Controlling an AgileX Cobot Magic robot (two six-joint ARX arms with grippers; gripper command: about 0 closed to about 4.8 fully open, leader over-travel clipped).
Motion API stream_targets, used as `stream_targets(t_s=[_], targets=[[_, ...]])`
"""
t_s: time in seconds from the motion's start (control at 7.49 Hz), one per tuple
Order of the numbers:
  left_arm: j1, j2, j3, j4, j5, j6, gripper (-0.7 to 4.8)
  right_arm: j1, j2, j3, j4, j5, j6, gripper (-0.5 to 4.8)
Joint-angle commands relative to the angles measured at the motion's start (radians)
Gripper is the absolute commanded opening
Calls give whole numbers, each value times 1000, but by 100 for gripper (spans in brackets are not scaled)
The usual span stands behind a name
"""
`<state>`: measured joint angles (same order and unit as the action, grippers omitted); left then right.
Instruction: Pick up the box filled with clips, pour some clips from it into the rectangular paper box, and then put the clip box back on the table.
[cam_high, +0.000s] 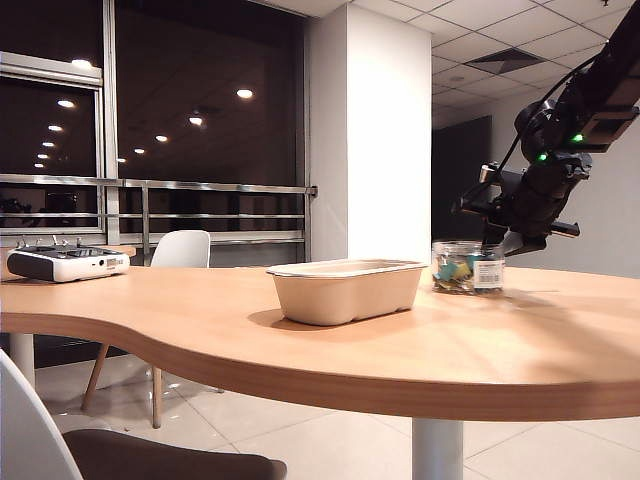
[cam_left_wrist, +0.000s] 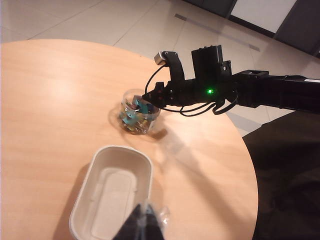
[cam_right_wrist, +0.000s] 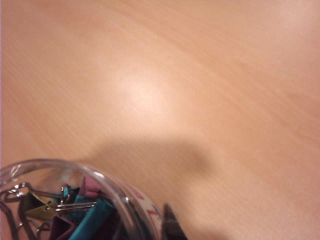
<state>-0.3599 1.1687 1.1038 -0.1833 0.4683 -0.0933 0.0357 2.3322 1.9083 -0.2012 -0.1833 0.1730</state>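
The box filled with clips (cam_high: 468, 267) is a clear jar with a white label. It stands on the table (cam_high: 520, 340) just right of the rectangular paper box (cam_high: 345, 288), a beige tray. My right gripper (cam_high: 495, 236) comes down onto the jar's rim from the right. In the left wrist view it (cam_left_wrist: 148, 97) sits at the jar (cam_left_wrist: 139, 114) beyond the tray (cam_left_wrist: 115, 190). Close up, one dark finger (cam_right_wrist: 168, 223) presses the labelled outside of the jar wall (cam_right_wrist: 115, 192), with coloured clips (cam_right_wrist: 82, 210) inside. My left gripper (cam_left_wrist: 143, 220) hangs shut high up, off to the side of the tray.
A white-grey controller (cam_high: 65, 262) lies at the table's far left. A white chair (cam_high: 182, 248) stands behind the table and another chair (cam_high: 120, 455) is close at the front left. The table's curved edge (cam_left_wrist: 240, 150) runs close behind the jar.
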Motion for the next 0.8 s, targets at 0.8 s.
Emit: stream_targets(t_s=[0.8], targets=[[0, -3, 4, 4, 3, 7, -6, 18, 7, 4, -19, -10, 2, 53]])
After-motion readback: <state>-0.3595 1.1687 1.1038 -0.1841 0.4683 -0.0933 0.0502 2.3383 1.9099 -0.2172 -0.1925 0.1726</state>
